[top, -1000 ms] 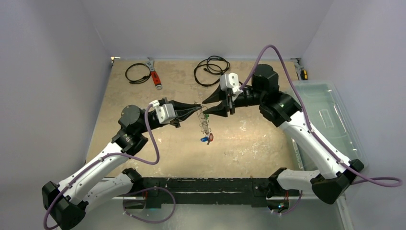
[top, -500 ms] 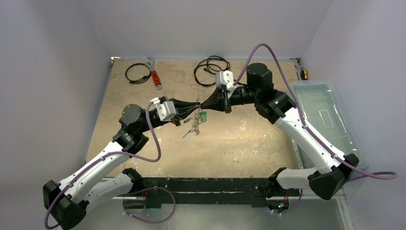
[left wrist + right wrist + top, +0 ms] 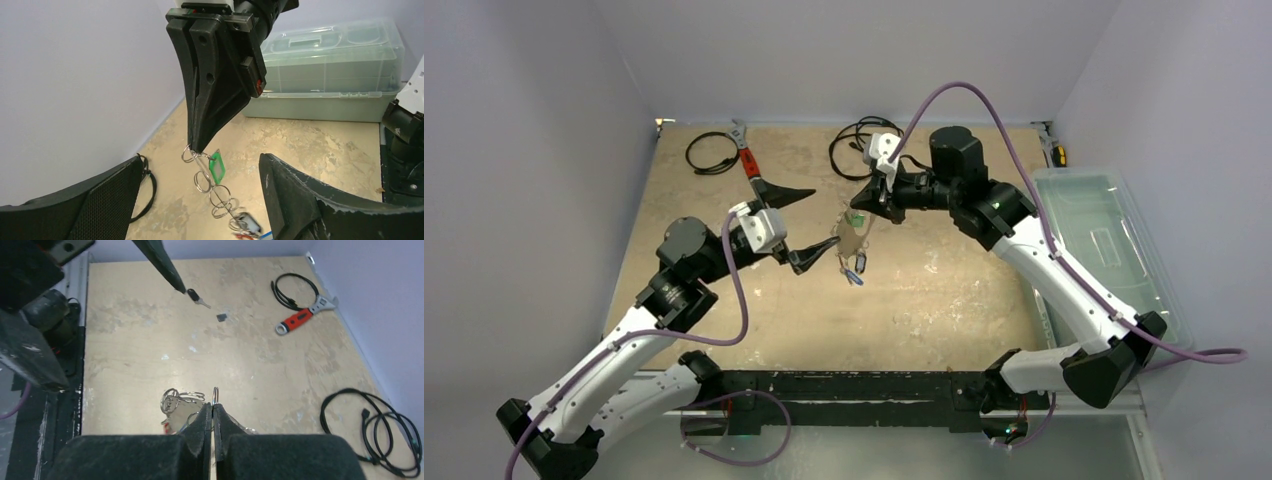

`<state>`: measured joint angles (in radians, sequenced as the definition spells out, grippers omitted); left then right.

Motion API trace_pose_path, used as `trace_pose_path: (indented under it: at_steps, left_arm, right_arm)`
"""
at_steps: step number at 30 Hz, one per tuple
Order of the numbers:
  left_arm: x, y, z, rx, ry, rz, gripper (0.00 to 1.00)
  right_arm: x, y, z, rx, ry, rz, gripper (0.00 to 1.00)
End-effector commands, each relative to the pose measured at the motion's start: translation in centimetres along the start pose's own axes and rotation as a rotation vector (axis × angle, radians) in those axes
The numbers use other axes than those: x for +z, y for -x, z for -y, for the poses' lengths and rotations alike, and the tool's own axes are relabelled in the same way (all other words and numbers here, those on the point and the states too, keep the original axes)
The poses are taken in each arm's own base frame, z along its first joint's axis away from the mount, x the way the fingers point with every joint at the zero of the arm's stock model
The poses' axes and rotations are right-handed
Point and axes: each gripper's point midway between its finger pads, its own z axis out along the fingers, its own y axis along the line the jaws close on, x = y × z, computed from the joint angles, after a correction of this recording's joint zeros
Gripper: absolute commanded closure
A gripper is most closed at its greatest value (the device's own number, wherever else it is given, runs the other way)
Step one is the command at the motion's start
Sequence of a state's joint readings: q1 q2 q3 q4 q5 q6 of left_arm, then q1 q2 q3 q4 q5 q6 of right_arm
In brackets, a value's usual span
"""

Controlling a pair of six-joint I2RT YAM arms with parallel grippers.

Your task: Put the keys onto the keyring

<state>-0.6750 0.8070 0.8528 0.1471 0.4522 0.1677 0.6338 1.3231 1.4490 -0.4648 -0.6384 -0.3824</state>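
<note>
Jaws of right arm (image 3: 1064, 290) pinch keyring (image 3: 189, 154) aloft; jaws of left arm (image 3: 614, 345) gape.

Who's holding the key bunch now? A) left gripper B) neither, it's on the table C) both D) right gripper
D: the right gripper is shut on the top ring of the key bunch, which hangs below it; the left gripper is wide open, gripping nothing.

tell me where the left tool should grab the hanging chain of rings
Take the second ring, beside the green tag, closing in level from both sides. The chain hangs straight down from the shut right tool, and the open left tool sits either side of it.
</note>
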Motion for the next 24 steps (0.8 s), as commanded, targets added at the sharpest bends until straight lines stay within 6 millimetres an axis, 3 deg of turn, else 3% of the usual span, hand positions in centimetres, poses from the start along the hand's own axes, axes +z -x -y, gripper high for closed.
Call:
trace_pose_path:
  at_steps: [1,7,12,18,24]
  left_arm:
    - [-0.3,-0.6,-0.9,-0.031,0.065,-0.024,0.15]
    - [0.8,-1.6,-2.1,-0.111,0.153,0.057,0.14]
    - [2.7,-2.8,-2.5,-0.184,0.162,0.087,0.11]
    - [4.5,-3.3,-2.0,-0.27,0.14,0.163,0.08]
    - [5.3,-4.7,-2.9,-0.308,0.204,0.152,0.24]
  right_arm:
    - [-1.1,1.9,2.0,0.02,-0.137,0.009,1.0]
    - [-1.8,2.5,2.5,0.092,-0.206,0.033,1.0]
    - [-1.4,2.5,1.7,0.142,-0.211,0.041,1.0]
    - [-1.5,2.7,2.1,0.164,-0.261,0.059,1.0]
    - [-1.6,3.5,1.7,0.174,-0.266,0.094,1.0]
